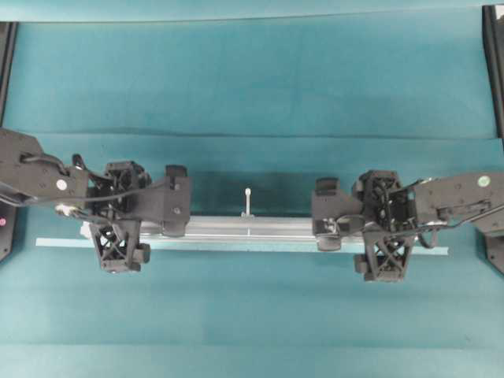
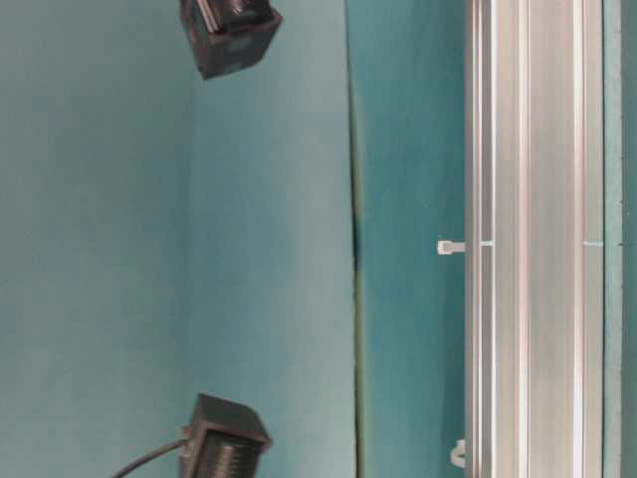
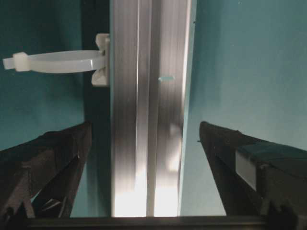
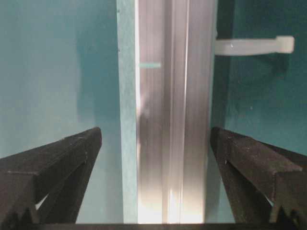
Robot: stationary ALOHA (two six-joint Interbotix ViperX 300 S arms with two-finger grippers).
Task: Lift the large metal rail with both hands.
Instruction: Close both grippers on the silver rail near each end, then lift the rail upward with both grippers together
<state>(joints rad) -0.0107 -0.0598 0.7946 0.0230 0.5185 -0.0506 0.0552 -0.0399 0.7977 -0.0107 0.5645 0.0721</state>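
The metal rail [image 1: 252,227] lies flat across the middle of the overhead view on the teal cloth [image 1: 252,79], just above a thin pale strip [image 1: 236,246]. It looks stiff, smooth and probably heavy, so a hold near each end seems best. The left gripper [image 1: 175,213] and right gripper [image 1: 328,224] both straddle it, jaws spread wide, pads clear of its sides, holding nothing.
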